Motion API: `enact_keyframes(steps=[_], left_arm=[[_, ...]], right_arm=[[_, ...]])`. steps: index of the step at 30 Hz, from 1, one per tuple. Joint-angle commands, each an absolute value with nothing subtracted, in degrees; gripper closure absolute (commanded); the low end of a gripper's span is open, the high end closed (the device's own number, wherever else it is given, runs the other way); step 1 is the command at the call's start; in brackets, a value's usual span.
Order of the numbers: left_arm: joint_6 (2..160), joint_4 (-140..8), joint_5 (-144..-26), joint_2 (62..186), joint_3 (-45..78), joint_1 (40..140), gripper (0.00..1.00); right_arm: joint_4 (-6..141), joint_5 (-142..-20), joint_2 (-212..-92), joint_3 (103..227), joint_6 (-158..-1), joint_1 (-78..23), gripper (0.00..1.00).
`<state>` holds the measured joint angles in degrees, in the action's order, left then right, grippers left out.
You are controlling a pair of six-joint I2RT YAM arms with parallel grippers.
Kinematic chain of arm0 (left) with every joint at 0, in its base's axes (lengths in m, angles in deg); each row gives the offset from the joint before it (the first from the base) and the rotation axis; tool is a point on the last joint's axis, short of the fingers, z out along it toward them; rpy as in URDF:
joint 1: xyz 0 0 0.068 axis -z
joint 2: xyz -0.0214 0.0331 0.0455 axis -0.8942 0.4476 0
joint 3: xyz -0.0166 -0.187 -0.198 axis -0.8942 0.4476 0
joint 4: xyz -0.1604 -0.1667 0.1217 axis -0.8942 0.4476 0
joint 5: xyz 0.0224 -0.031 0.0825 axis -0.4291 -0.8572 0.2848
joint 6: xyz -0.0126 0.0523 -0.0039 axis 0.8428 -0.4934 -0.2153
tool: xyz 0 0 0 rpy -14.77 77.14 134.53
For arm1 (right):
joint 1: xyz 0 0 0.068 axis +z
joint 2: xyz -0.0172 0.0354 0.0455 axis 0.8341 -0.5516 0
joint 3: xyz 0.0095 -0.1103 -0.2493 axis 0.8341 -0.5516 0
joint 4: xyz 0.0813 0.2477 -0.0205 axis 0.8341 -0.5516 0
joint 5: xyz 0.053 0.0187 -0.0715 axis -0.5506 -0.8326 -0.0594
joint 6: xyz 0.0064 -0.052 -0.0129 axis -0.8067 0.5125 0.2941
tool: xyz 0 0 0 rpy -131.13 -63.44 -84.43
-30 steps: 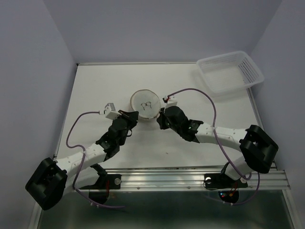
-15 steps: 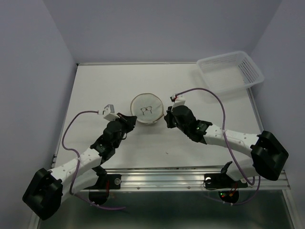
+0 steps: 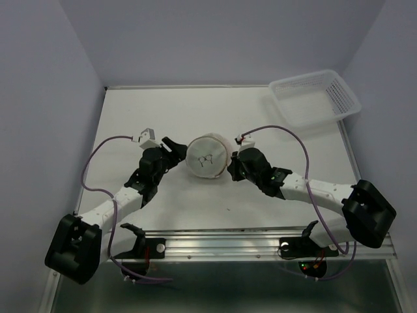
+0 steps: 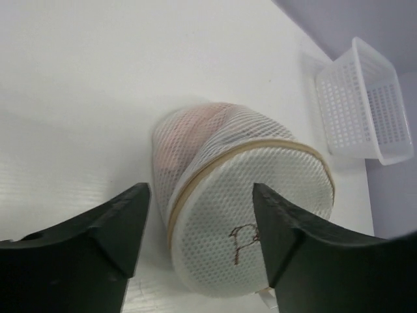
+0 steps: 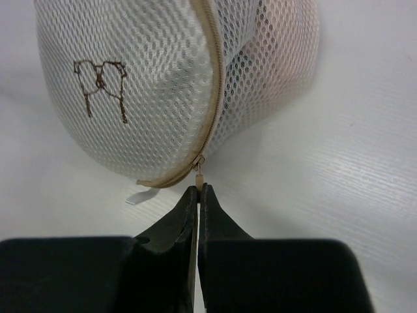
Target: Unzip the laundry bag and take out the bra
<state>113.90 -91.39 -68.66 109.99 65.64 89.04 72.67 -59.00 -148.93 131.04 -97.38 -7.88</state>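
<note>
The laundry bag (image 3: pixel 208 158) is a round white mesh pouch with a tan zipper ring, tipped on its side at the table's middle. Something pink, probably the bra (image 4: pixel 189 134), shows through the mesh. My left gripper (image 3: pixel 176 149) stands open just left of the bag. Its black fingers (image 4: pixel 124 222) straddle the bag's face (image 4: pixel 251 215) without touching it. My right gripper (image 3: pixel 229 167) is at the bag's right lower edge. It is shut (image 5: pixel 198 190) on the small tan zipper pull (image 5: pixel 198 175) at the end of the zipper (image 5: pixel 218 85).
A white plastic basket (image 3: pixel 314 99) stands at the back right corner, also in the left wrist view (image 4: pixel 365 104). A small white label tab (image 5: pixel 139 196) sticks out under the bag. Purple cables loop over both arms.
The left gripper has opened and let go of the bag's rim. The bag, flat a second ago, has tipped onto its side and shifted slightly toward me. The right gripper stays shut.
</note>
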Motion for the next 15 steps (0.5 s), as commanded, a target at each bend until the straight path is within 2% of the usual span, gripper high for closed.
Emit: enact_keyframes(steps=[1,2,4,15], left_arm=[[115.8,-93.4,-70.2,111.2,61.6,89.2,0.18],[116.6,-93.5,-70.2,111.1,61.5,89.9,0.08],[118.6,-93.1,-69.2,110.6,61.8,91.1,0.04],[141.2,-86.6,-64.4,103.5,71.0,102.2,0.04]], right_arm=[[75.0,-57.9,-149.2,131.7,-99.7,-7.4,0.99],[75.1,-57.7,-150.1,132.4,-100.3,-7.4,0.99],[75.4,-57.4,-150.8,133.1,-100.7,-6.7,0.99],[75.6,-57.0,-155.1,138.6,-104.4,-5.6,0.99]])
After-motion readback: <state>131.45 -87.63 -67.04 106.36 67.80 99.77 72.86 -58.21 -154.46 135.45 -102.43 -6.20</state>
